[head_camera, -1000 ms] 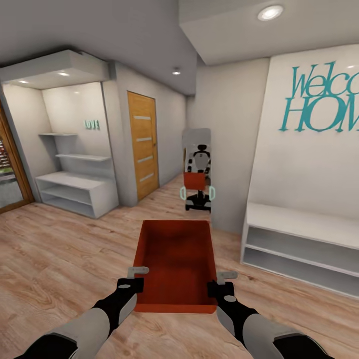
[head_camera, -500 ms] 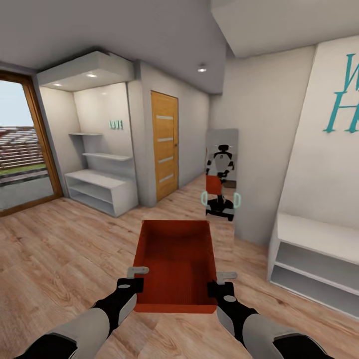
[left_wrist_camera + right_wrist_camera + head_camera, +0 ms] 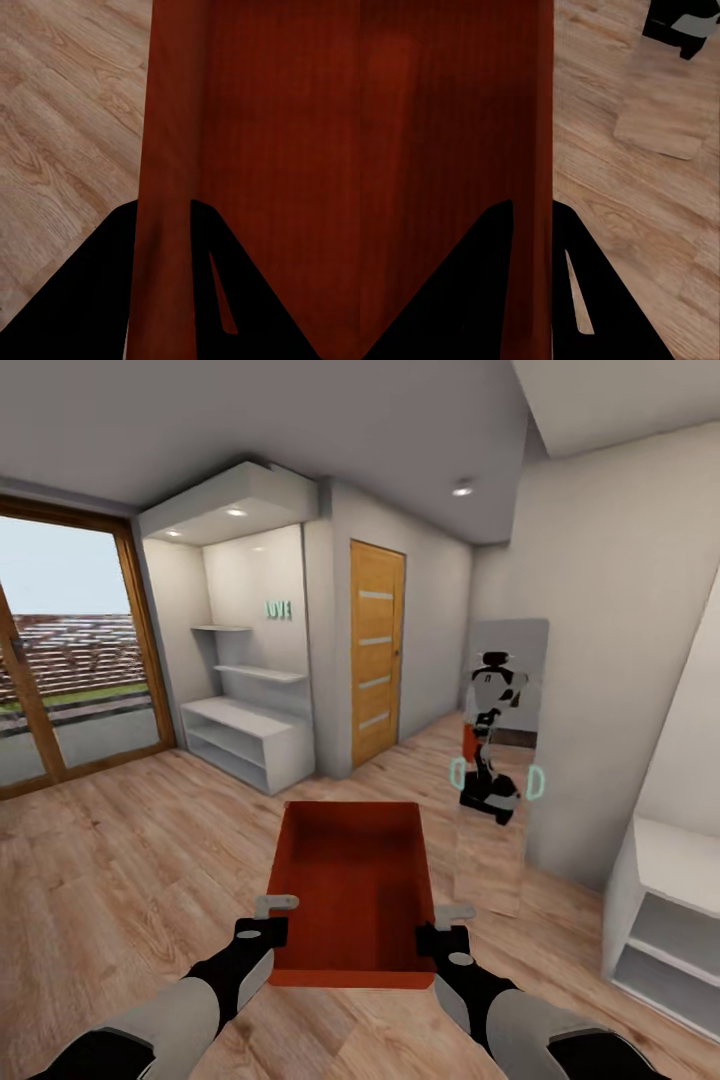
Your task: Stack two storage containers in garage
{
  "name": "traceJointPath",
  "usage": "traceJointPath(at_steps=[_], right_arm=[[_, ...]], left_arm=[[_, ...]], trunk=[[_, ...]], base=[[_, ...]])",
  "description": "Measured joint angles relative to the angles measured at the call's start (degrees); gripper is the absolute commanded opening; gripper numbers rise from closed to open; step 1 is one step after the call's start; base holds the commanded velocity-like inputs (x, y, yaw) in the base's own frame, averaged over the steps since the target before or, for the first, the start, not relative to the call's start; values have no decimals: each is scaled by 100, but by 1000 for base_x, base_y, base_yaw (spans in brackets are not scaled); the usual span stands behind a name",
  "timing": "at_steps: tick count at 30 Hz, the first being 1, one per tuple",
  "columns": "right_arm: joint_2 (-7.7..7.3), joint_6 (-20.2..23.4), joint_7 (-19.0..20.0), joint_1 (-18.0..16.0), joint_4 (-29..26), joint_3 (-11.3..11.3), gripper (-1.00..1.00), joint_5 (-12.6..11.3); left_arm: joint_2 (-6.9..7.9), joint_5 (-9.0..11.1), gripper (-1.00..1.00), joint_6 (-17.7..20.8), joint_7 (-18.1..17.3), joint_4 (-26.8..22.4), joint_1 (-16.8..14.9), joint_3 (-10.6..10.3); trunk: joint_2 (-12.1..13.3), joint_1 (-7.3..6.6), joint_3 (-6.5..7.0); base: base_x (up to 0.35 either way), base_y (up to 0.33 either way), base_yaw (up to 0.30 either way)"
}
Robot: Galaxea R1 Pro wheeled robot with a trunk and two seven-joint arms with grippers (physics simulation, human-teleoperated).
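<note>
Transit view, with one storage container [image 3: 352,890] carried level in front of the trunk above the wood-plank floor [image 3: 130,860]. The left gripper [image 3: 262,932] pinches the container's left wall; in the left wrist view its dark fingers [image 3: 97,300] straddle that thin red wall [image 3: 169,187], one finger outside and one inside. The right gripper [image 3: 447,938] pinches the right wall in the same manner, as the right wrist view confirms [image 3: 544,150].

Compared with the earlier head views, the whole scene has slid to the right while arms and container keep their place in the picture: the camera, and so the robot, has turned left. The glass door [image 3: 60,680] with its wooden frame has come into view, the wooden door [image 3: 377,650] and shelf alcove [image 3: 245,720] sit nearer the middle, and the mirror [image 3: 497,760], which reflects the robot, has shifted right. Judgement: the carry is under way, the garage not yet reached, no concrete flooring in sight.

Writing: small teal letters on the alcove wall [image 3: 278,609], probably "LOVE", too small to confirm. The large teal "Welcome HOME" lettering seen earlier has left the picture.
</note>
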Motion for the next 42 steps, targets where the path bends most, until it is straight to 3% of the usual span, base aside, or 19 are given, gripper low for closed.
traceJointPath(at_steps=[21,42], right_arm=[[5,0,-7,0,1,0,-100,-1],[-2,0,1,0,-1,-8,-100,7]], left_arm=[[6,-1,-100,0,-11,0,0,1],[-2,3,-100,0,2,1,0,-3]], trunk=[[0,0,0],[0,0,0]], base=[[324,0,263],[324,0,14]])
